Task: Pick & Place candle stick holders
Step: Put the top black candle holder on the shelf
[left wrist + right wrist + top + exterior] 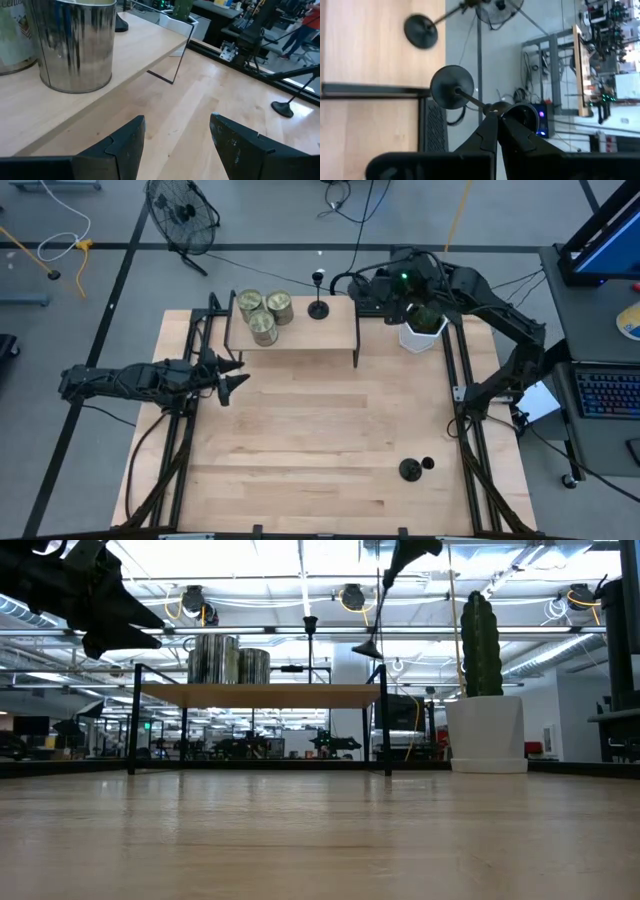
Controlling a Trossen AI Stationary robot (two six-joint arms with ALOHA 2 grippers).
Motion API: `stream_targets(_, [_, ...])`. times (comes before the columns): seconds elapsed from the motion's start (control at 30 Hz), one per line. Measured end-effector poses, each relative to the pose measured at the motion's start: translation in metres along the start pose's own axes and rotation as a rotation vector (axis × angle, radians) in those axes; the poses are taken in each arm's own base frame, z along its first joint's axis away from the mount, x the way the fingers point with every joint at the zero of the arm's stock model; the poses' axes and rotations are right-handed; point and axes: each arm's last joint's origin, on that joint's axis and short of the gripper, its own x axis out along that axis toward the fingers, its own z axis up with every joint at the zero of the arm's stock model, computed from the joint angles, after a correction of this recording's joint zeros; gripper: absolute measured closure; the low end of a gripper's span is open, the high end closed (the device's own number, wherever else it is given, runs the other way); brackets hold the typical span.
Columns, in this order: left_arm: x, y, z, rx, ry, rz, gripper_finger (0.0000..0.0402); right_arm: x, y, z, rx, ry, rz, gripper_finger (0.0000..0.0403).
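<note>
Left gripper hangs mid-left, jaws apart, nothing in them. Tins and one candle holder sit on the shelf top centre. Right gripper, by the cactus pot, is clamped on a second holder's stem, its cup hidden. A third holder stands lower right.

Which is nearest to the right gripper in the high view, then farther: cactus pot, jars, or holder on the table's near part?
1. Cactus pot, just beside the right gripper.
2. Jars, on the shelf's left part.
3. Holder, far across the table.
</note>
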Motion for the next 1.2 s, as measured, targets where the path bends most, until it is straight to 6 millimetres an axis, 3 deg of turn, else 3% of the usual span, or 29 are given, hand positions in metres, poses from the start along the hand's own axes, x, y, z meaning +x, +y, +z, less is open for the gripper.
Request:
stream_targets(0.7, [0.0,0.001,-0.002,0.013,0.024,0.011,0.0169,0.058,0.019,0.022,-0.057,-0.059,0.189,0.0403])
stream_targets(1.2, [0.0,0.001,-0.002,0.033,0.024,0.011,0.0169,0.066,0.013,0.013,-0.048,-0.052,0.195,0.0403])
